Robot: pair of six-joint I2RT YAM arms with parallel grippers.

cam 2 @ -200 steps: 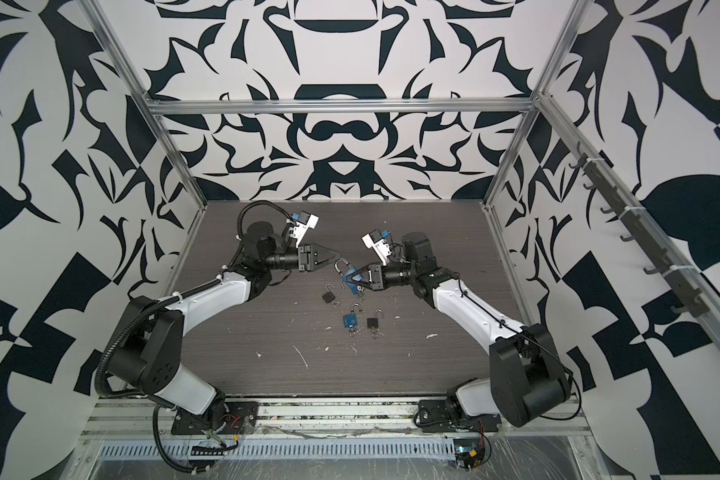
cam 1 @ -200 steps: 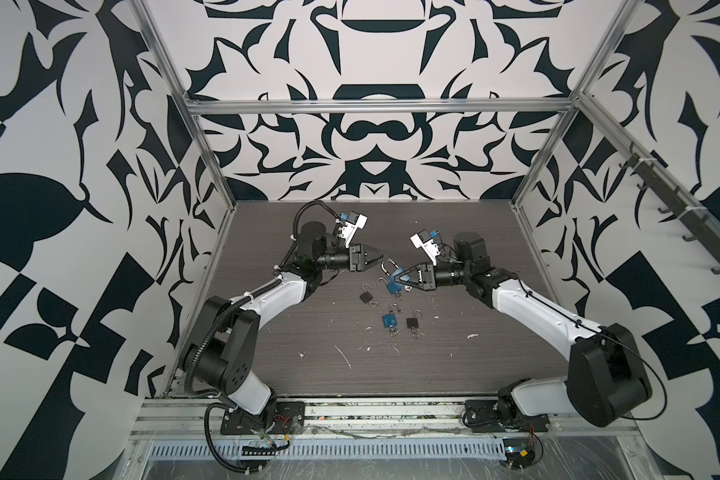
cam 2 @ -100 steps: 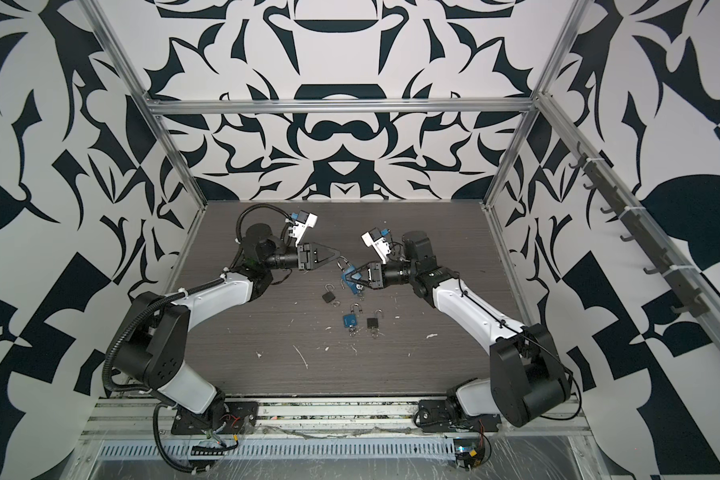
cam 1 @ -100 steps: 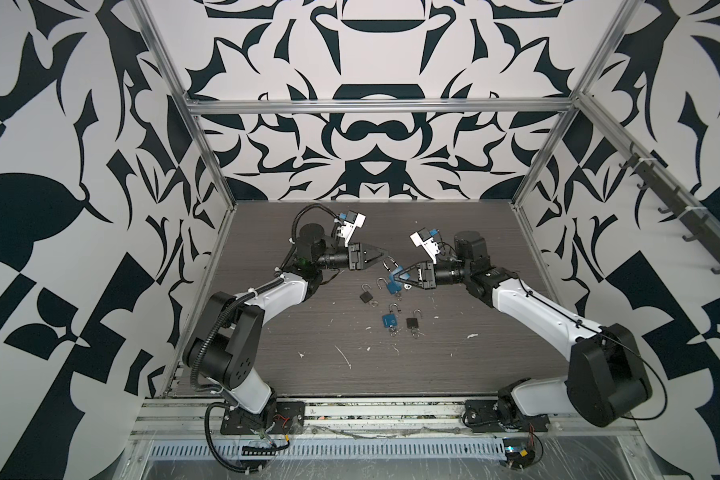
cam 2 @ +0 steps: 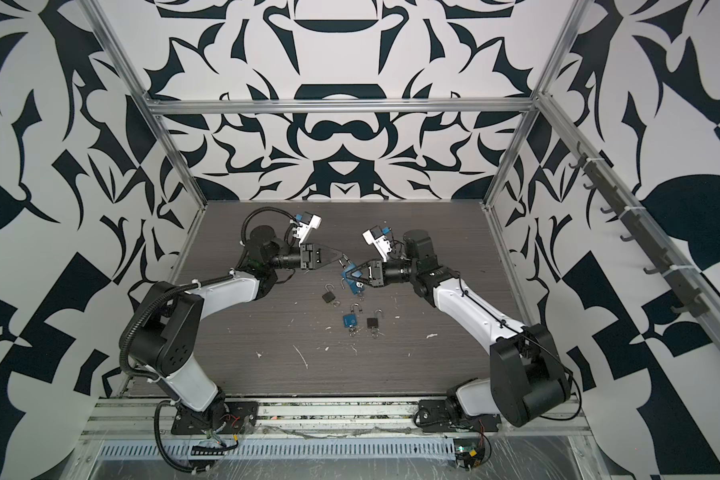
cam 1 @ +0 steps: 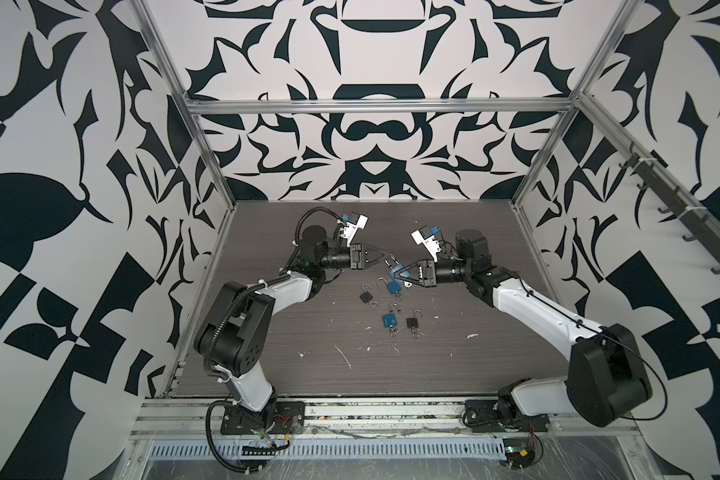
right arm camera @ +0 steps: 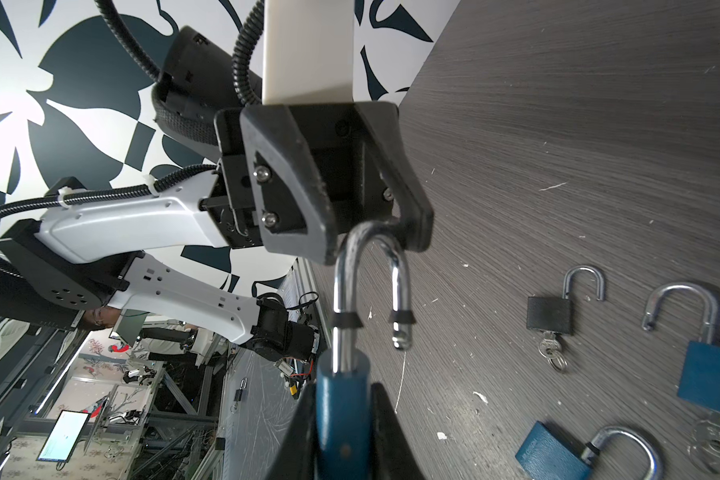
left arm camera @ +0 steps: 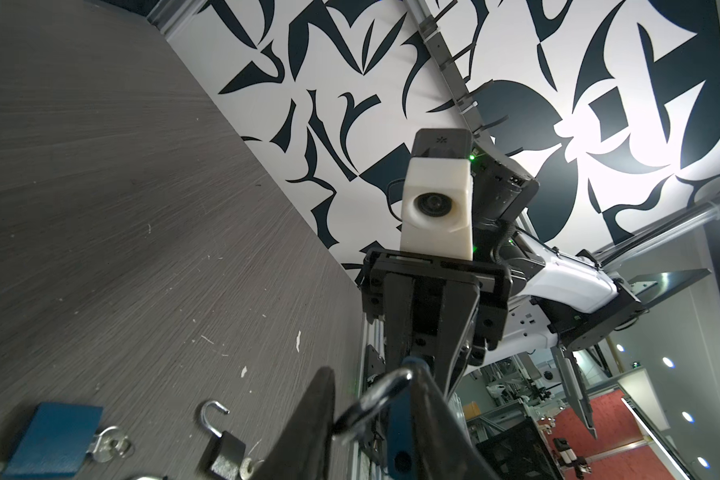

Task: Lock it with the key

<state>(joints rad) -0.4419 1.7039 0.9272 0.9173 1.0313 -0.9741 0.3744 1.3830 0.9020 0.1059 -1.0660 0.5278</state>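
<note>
Dark wood-grain tabletop [cam 1: 308,374], four loose open padlocks [cam 1: 389,320] lying mid-table, two blue, two black. Just beyond them, raised, right gripper [right arm camera: 344,449] clamps blue padlock [right arm camera: 341,415] by its body; left gripper [right arm camera: 371,245] pinches bend of its open shackle [right arm camera: 341,282].

We see black-and-white swirl-patterned walls [cam 1: 371,62], a dark grey wood-grain table [cam 1: 454,353], a blue padlock [right arm camera: 341,419] at lower centre, a black padlock [right arm camera: 549,316] right of it.
</note>
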